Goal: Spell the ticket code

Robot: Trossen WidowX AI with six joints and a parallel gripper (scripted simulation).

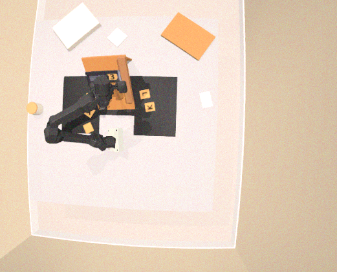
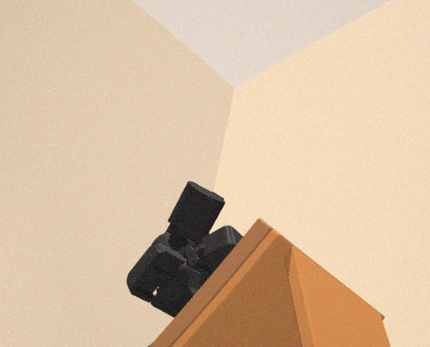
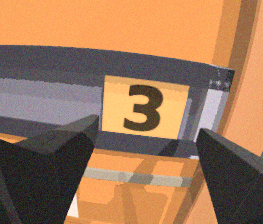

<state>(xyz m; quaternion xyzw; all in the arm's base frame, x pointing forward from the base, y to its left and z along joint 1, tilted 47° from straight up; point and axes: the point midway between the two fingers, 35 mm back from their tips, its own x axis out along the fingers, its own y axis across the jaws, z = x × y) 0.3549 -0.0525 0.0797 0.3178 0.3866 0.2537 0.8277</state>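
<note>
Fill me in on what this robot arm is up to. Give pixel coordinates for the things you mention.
The black arm [image 1: 72, 111] is loading letter tiles into the rail [image 3: 32, 95] on the orange board [image 1: 100, 64] [image 3: 97, 25]. The "3" tile [image 1: 112, 77] [image 3: 146, 107] sits in the rail near its right end, and the pincer [image 3: 150, 128] is open around it, letting go. The "K" tile [image 1: 150, 107] and others lie outside the rail, so more may follow.

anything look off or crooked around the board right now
Nothing looks spilled or damaged. The 3 tile sits square in the rail; the K tile lies turned sideways on the mat, but loose tiles can lie so.
</note>
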